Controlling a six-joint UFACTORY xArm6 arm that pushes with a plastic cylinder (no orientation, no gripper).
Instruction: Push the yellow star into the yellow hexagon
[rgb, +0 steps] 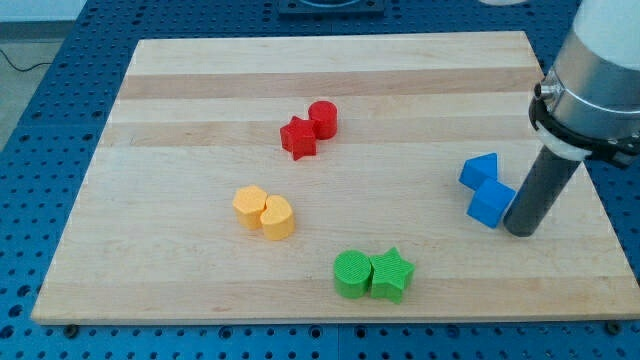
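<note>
At left of centre on the counter (150, 120) two yellow blocks (264, 212) are seen touching (star and hexagon cannot be told apart); at far right my tip (520, 231) rests against the blue blocks (487, 190); no pincer is fitted, so the yellows lie well leftward.

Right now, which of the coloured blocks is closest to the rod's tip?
The lower blue cube-like block, at the view's right, is closest: my tip sits right beside it. The upper blue block is slightly farther; the other pairs are far off.
</note>
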